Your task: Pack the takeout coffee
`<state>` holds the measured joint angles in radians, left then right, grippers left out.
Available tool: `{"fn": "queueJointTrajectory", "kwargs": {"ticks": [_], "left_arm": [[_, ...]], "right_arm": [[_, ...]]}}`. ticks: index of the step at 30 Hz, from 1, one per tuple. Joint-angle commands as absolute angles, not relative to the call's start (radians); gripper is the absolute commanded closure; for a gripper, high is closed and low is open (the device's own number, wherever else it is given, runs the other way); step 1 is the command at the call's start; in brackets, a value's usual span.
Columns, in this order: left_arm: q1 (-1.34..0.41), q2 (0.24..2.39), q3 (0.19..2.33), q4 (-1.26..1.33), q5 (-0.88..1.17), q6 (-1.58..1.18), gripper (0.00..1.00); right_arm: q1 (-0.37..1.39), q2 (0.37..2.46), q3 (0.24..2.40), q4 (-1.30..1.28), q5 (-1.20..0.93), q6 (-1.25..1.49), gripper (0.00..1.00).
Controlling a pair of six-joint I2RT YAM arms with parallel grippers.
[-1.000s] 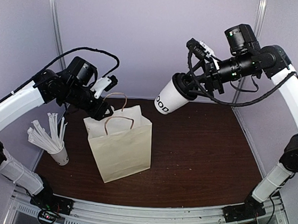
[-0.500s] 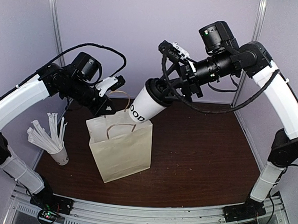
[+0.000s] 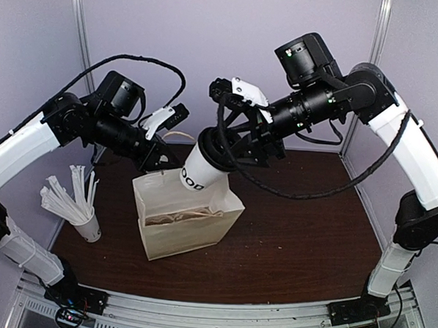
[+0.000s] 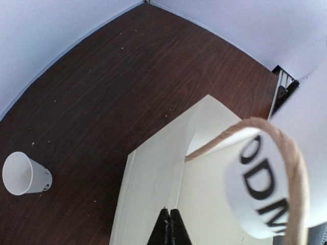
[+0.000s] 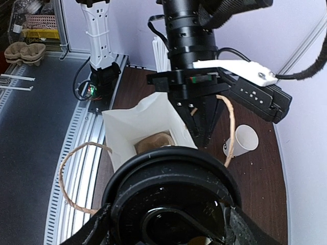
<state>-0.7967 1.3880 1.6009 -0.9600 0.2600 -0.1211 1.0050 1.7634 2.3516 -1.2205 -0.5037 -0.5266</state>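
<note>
While the right end effector (image 3: pixel 223 146) clamps the takeout coffee (image 3: pixel 199 167) by its black-lidded top, the cup hangs tilted. Its long axis runs from the lid down and to the left, so the base points into the mouth of the paper bag (image 3: pixel 190 228) standing just below on the surface (image 3: pixel 312 213). The left end effector (image 3: pixel 158 158) is closed, pinching the bag's rear wall. In the right wrist view the lid blocks the cup's base, and the bag's handle (image 4: pixel 286 153) loops across the cup, so whether the base sits below the rim is unclear.
</note>
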Motion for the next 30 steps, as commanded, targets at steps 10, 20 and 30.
{"fn": "queueJointTrajectory", "kwargs": {"ticks": [10,20,30], "left_arm": [[-0.914,1.358,1.574,-0.702,-0.088,-0.015,1.00],[-0.914,1.314,1.437,-0.483,-0.074,0.075,1.00],[-0.915,1.281,1.340,-0.434,-0.002,-0.031,0.78]], "right_arm": [[1.054,1.781,2.301,-1.202,-0.289,-0.598,0.35],[1.054,1.769,2.184,-1.140,-0.169,-0.638,0.36],[1.092,1.745,2.069,-1.141,-0.172,-0.626,0.36]]}}
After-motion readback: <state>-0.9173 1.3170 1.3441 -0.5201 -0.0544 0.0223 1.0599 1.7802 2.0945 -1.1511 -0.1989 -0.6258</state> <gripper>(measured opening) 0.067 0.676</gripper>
